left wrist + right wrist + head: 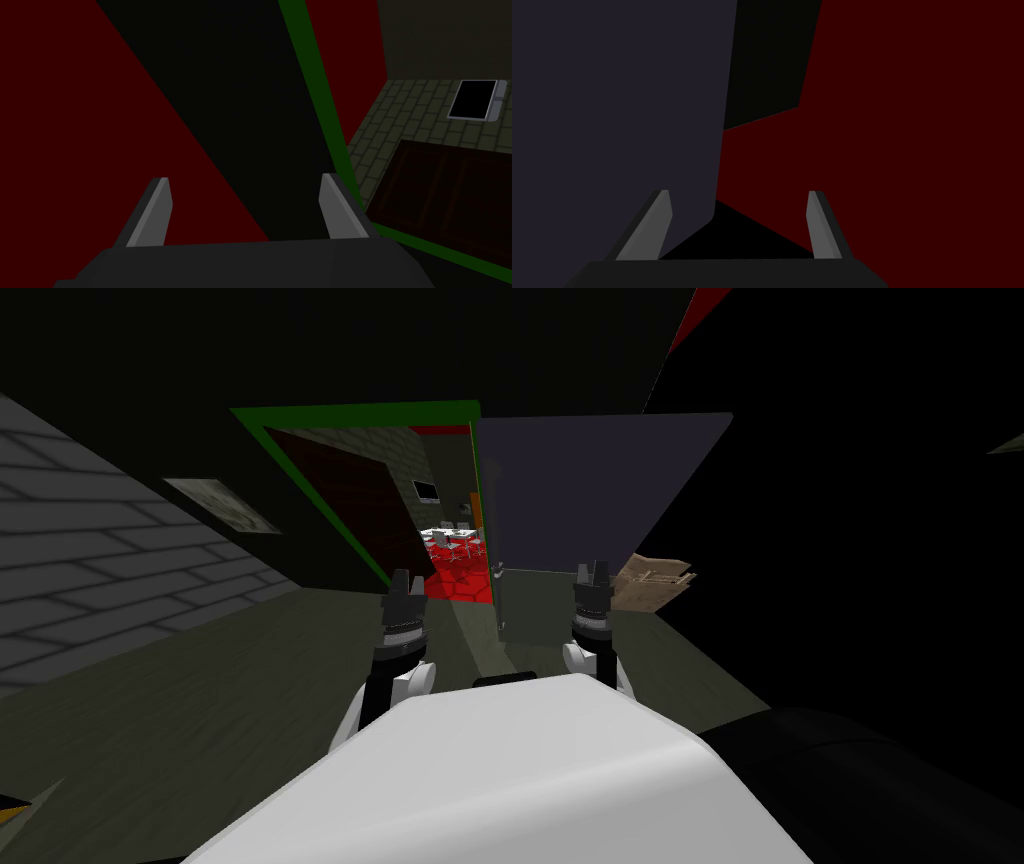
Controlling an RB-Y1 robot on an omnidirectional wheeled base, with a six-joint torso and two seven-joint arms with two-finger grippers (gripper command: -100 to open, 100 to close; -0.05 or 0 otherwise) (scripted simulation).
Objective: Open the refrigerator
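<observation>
Head view: left gripper [403, 580] & right gripper [592, 570] face a green-framed doorway [350, 412], grey fridge beside it. Left wrist view: fingers [152, 212] apart, empty. Right wrist view: ditto. Approach step; next: drive up to the fridge.

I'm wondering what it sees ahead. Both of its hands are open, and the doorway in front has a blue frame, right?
Not quite. The door frame is green, not blue, as the head view shows. The rest holds: the left hand and the right hand are both open.
</observation>
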